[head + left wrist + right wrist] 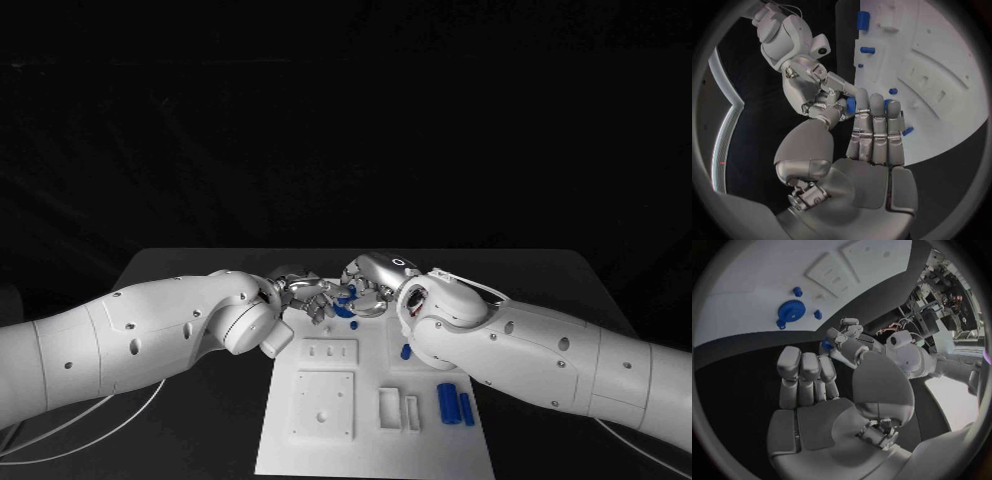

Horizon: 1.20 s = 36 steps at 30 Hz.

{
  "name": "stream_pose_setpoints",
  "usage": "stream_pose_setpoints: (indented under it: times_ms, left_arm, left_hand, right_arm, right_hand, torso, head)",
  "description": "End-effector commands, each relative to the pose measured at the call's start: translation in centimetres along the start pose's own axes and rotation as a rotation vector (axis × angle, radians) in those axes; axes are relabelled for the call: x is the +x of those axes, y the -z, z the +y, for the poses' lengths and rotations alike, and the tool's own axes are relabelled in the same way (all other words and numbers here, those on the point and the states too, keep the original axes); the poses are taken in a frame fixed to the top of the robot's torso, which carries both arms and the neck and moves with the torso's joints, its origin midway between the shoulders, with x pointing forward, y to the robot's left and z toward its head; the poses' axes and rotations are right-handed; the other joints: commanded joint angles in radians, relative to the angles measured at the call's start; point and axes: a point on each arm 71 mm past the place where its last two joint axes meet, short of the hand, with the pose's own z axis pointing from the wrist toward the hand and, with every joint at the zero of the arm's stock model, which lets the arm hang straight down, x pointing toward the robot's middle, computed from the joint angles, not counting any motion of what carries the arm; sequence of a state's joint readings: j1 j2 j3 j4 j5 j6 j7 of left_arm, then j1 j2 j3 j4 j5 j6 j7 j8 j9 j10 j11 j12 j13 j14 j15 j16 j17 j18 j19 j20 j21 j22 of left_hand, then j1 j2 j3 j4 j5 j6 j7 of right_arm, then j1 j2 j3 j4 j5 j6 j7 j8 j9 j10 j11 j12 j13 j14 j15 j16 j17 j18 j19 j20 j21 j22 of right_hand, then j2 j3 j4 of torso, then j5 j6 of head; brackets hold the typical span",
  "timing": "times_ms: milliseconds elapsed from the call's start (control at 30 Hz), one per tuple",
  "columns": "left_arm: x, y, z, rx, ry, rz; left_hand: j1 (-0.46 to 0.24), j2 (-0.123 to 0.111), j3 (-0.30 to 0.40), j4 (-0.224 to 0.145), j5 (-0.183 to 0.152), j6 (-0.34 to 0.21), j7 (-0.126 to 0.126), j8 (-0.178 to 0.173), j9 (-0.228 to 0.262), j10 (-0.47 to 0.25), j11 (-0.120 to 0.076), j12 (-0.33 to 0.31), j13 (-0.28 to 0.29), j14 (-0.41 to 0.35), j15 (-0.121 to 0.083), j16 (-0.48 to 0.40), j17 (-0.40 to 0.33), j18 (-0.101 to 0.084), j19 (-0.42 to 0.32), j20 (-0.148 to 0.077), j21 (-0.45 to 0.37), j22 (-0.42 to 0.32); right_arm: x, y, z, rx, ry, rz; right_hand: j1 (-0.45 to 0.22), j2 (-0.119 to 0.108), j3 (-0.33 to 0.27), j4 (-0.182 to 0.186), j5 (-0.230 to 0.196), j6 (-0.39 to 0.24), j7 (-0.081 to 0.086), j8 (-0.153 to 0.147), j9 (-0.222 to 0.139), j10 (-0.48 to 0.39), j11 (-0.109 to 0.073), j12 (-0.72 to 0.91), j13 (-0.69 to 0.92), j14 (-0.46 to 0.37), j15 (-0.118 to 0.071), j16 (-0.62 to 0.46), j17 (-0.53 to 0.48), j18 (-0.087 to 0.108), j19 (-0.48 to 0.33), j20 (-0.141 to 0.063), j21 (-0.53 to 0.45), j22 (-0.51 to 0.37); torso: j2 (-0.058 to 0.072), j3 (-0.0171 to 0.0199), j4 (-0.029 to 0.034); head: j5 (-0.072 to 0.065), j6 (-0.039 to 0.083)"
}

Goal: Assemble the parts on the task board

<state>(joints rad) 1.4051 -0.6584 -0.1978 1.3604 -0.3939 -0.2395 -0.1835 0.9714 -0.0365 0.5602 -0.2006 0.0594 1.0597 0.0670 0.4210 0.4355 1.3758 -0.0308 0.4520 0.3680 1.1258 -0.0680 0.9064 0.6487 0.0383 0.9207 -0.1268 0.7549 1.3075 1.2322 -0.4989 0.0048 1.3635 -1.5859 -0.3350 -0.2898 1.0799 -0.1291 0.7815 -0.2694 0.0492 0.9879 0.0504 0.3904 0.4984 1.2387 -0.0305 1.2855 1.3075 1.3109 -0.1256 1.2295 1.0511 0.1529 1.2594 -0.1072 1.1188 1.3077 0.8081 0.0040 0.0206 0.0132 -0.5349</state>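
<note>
Meeting at the far end of the task board (pixel 368 440), my left hand (pixel 306 295) and right hand (pixel 378 285) are pinching one small blue part (pixel 346 293) between their fingers (pixel 870 107). Two blue cylinders (pixel 456 404) are lying on the board's near right side, a blue gear (pixel 789 312) resting elsewhere on it.

Black table (pixel 173 265) under a dark backdrop, thin white cables (pixel 87 425) along its near-left edge.

No text, label or number is readable.
</note>
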Motion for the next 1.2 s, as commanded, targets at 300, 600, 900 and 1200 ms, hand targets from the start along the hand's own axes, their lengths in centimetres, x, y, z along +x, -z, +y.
stream_pose_setpoints:
  times_ms: [300,600,900,1200]
  left_arm:
    - [0.1,0.0,-0.2,0.012,-0.029,0.006]
    - [-0.5,0.0,0.1,-0.005,-0.081,-0.040]
    - [-0.9,0.1,0.7,-0.049,-0.156,-0.056]
    - [-0.9,0.3,1.7,-0.121,-0.310,-0.044]
  left_hand:
    - [0.025,0.020,0.016,-0.027,0.032,0.019,-0.001,-0.002,0.019,0.012,-0.004,0.010,0.007,0.012,-0.005,0.017,-0.003,0.009,0.001,-0.040,0.013,0.015]
    - [0.009,0.017,0.012,-0.047,0.091,0.062,-0.023,0.018,0.072,0.050,-0.028,0.065,0.041,0.048,-0.033,0.082,0.015,0.006,0.020,-0.060,0.050,0.021]
    - [-0.007,0.005,0.012,-0.051,0.127,0.091,-0.044,0.027,0.147,0.072,-0.052,0.154,0.089,0.077,-0.064,0.164,0.033,0.007,0.040,-0.090,0.121,0.023]
    - [-0.013,0.004,0.017,-0.056,0.133,0.110,-0.059,-0.006,0.210,0.056,-0.071,0.363,0.248,0.090,-0.121,0.305,0.083,0.013,0.062,-0.129,0.231,0.020]
  right_arm:
    - [0.1,0.1,-0.3,0.011,-0.009,0.011]
    - [-0.6,0.4,-2.0,0.020,-0.079,-0.044]
    - [-2.0,2.1,-5.2,0.043,-0.131,-0.137]
    - [-3.9,4.0,-9.2,0.112,-0.169,-0.205]
  right_hand:
    - [-0.002,0.004,0.009,-0.002,0.001,0.050,0.032,0.002,0.000,0.000,0.002,-0.001,0.033,0.000,-0.010,-0.005,0.000,0.109,0.004,-0.003,0.000,0.008]
    - [-0.085,-0.146,-0.047,0.053,0.002,-0.101,0.072,-0.087,-0.034,-0.158,0.039,-0.140,-0.067,-0.012,0.024,-0.024,-0.008,0.109,-0.005,0.005,-0.018,-0.001]
    - [-0.066,-0.157,-0.111,0.065,0.018,-0.169,0.110,-0.122,-0.048,-0.205,0.077,-0.163,-0.085,-0.047,0.061,-0.048,-0.014,0.109,-0.046,0.010,-0.058,-0.012]
    - [-0.026,-0.151,-0.110,0.082,0.075,-0.163,0.109,-0.119,-0.048,-0.203,0.076,-0.156,-0.097,-0.043,0.060,-0.048,-0.015,0.109,-0.041,0.013,-0.064,-0.012]
  torso:
    - [0.000,0.0002,-0.0011]
    - [-0.001,0.0006,-0.0011]
    - [0.000,0.0010,-0.0004]
    - [-0.002,0.0016,-0.0027]
  head:
    - [0.001,-0.003]
    - [0.002,-0.006]
    - [0.005,-0.012]
    - [0.014,-0.026]
